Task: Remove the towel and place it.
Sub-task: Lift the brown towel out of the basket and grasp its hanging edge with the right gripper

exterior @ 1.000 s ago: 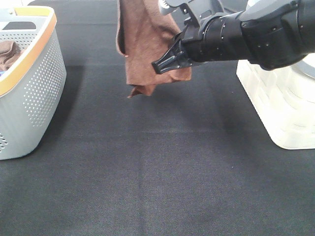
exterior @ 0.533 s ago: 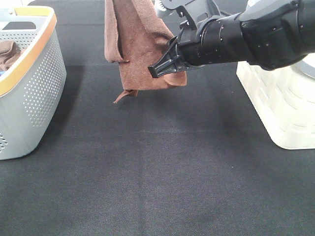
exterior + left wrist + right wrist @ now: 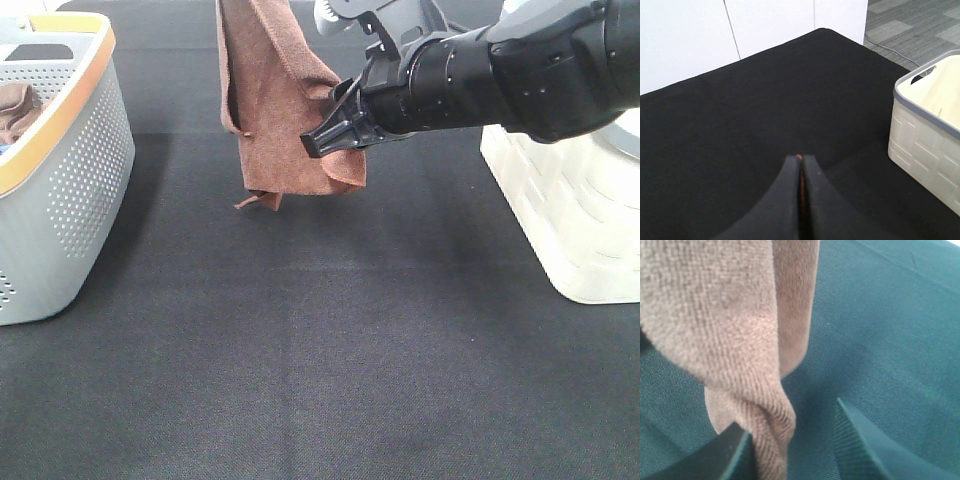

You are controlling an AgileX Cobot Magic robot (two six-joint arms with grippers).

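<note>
Right tool (image 3: 325,125) stood parted, one finger touching the towel's (image 3: 275,110) lower fold. Left tool (image 3: 800,165) was clamped on its top hem, towel hanging over the surface (image 3: 320,350). Lowering slowly, with the right tool clear, would probably lay it flat.

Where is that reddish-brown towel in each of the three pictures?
Exterior high: the towel hangs at top centre.
Left wrist: only a reddish sliver, pinched in the shut left claw.
Right wrist: close up, hanging inside the open right claw.
Shared landmark: the black table cover.
</note>
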